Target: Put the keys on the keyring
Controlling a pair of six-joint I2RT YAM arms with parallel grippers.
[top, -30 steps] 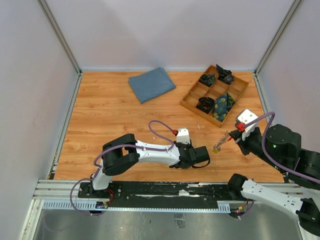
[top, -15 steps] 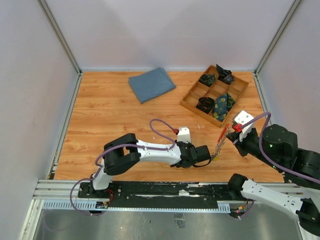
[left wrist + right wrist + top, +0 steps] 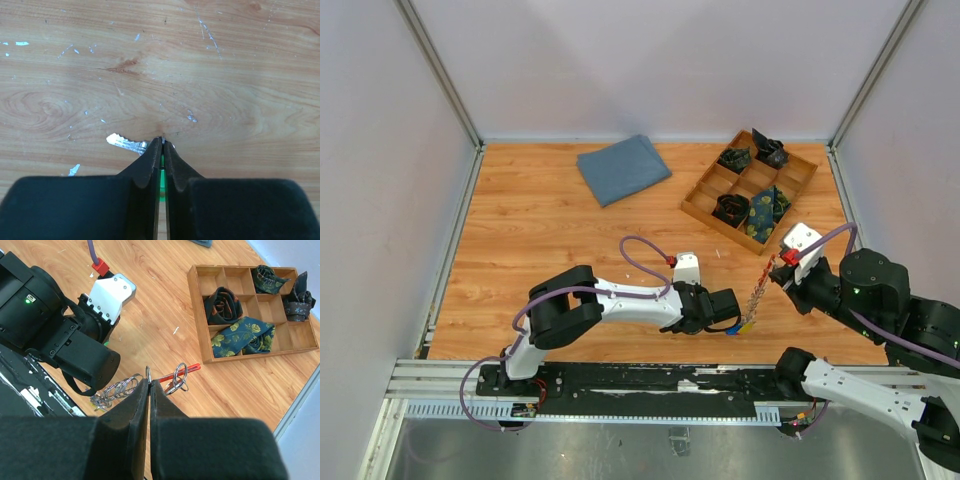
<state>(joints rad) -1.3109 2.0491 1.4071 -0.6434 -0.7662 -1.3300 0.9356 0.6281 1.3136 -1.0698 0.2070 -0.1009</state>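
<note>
The thin red keyring (image 3: 766,281) hangs slanted between the two grippers, with silver rings (image 3: 120,388) strung along it. My right gripper (image 3: 149,380) is shut on the keyring (image 3: 184,371) near its upper end. The keys (image 3: 745,324), with small yellow and blue ends, bunch at its lower end, right at my left gripper (image 3: 733,318). In the left wrist view my left gripper (image 3: 163,142) is shut just above the wood with a green piece between the jaws. A silver key (image 3: 125,144) sticks out to the left of its tips.
A wooden divided tray (image 3: 715,228) holding rolled ties stands at the back right. A folded blue cloth (image 3: 623,168) lies at the back centre. The black mounting rail (image 3: 650,380) runs along the near edge. The left arm's purple cable (image 3: 642,250) loops above the wrist.
My right gripper has barely moved, and the keys still hang at the keyring's lower end. My left gripper has closed on a separate green-headed key.
</note>
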